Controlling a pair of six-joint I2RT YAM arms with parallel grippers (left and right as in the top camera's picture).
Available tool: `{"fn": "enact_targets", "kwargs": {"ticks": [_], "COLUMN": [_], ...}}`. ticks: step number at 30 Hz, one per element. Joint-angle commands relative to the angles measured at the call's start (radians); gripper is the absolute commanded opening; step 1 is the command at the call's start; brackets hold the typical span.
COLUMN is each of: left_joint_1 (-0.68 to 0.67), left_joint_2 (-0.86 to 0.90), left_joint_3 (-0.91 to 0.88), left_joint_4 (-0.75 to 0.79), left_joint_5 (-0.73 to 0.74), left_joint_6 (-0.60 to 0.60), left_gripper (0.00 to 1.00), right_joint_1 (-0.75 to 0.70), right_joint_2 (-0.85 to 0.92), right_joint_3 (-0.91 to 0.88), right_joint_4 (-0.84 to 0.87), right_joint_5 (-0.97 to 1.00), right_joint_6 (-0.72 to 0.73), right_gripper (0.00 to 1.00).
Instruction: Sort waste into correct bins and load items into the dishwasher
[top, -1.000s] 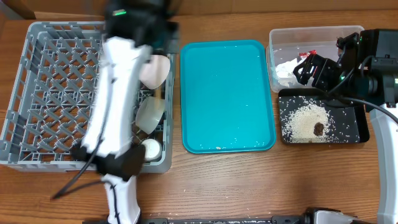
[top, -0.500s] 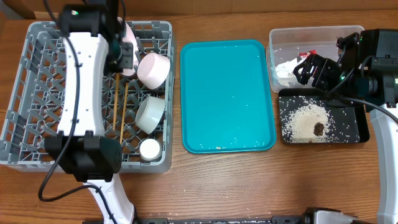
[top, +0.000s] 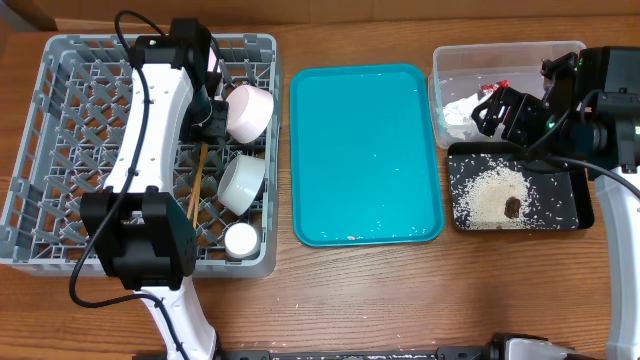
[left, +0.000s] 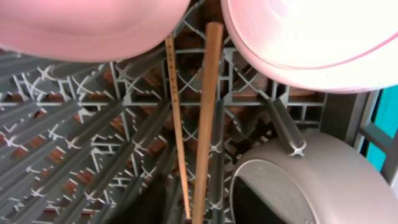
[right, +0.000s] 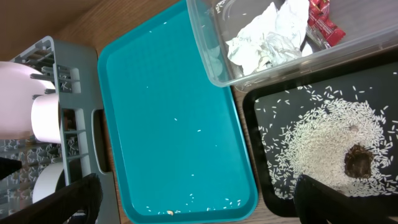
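The white cup stands at 5 o'clock in the dish-rack crate. Beyond, chopsticks lie flat on its lattice toward 3 o'clock, under the left gripper, jaw spread hidden. The right gripper gapes wide, empty.

No legible text, label, brand or number in any view. Red-and-white snack wrapper, upper right of right wrist view, in clear tub: printing too small and crinkled to read.
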Motion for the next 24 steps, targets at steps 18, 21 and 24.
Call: {"fn": "enact_targets", "kwargs": {"ticks": [18,21,24], "left_joint_1": [-0.003,-0.003,-0.003], "left_joint_2": [-0.032,-0.076,-0.138], "left_joint_3": [0.468,0.585,0.615], "left_joint_4": [-0.193,-0.247,-0.272], "left_joint_5": [0.212,0.269,0.323], "left_joint_6": [-0.117,-0.117,-0.122], "left_gripper": [0.45,0.46,0.5], "right_joint_1": [0.003,0.003,0.003], "right_joint_2": [-0.006,-0.006,-0.006], "right_joint_3": [0.0,0.0,0.0], "right_joint_4": [0.006,0.006,0.006], "right_joint_5": [0.003,0.003,0.003], "right_joint_6": [-0.003,-0.004,-0.004], "right_gripper": [1.0,1.0,1.0]}}
